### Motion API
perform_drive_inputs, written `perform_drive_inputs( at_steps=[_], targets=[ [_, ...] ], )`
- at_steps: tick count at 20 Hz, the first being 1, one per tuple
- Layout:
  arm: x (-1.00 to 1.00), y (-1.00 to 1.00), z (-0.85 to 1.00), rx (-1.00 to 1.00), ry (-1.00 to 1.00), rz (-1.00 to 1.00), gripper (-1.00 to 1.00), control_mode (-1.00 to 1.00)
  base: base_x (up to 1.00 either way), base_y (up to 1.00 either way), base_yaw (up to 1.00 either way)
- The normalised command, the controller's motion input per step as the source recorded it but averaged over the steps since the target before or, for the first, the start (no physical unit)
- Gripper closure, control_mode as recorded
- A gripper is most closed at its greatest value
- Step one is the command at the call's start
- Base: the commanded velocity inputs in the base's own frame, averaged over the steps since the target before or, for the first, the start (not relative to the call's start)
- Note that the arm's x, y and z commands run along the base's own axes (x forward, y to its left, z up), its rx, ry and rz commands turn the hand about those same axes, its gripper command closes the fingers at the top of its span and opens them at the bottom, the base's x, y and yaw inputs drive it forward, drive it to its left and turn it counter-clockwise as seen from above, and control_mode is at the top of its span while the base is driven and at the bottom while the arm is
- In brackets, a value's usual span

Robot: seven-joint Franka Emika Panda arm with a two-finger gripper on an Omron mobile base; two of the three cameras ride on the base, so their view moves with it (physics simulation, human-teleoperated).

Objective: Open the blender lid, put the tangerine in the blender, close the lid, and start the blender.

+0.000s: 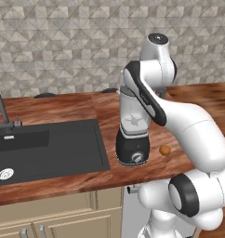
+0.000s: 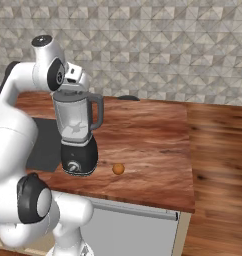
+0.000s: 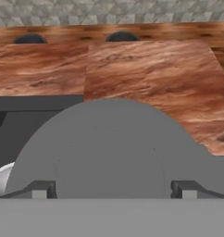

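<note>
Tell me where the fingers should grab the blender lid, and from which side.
Grip the blender lid by the smaller raised round part at its centre, coming straight down from above. It sits flat on the upright blender, and the gripper is already right over it, one finger on each side of the raised part. The handle sticks out sideways, so a side approach looks awkward.

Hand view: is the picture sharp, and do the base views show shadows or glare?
Hand view: the blender lid is a flat, featureless grey dome, very close, with soft edges. Right base view: the tangerine sits on the counter with hardly any shadow. Left base view: even light, no glare on the blender.
</note>
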Motion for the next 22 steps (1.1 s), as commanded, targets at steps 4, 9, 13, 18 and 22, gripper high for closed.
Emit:
perform_drive_inputs(
  at_steps=[4, 9, 13, 18, 22],
  targets=[
    [0.0, 0.11, -0.26, 0.0, 0.07, 0.0, 1.0, -1.0, 0.0, 0.0, 0.0],
    [0.12, 0.2, -0.05, 0.0, 0.09, 0.0, 1.0, -1.0, 0.0, 0.0, 0.0],
    [0.0, 0.08, 0.07, 0.0, -0.03, 0.0, 1.0, -1.0, 0.0, 0.0, 0.0],
    [-0.09, -0.01, 0.63, -0.02, -0.24, 0.0, 1.0, -1.0, 0.0, 0.0, 0.0],
    [-0.2, -0.25, 0.69, -0.02, -0.3, 0.0, 1.0, -1.0, 0.0, 0.0, 0.0]
  ],
)
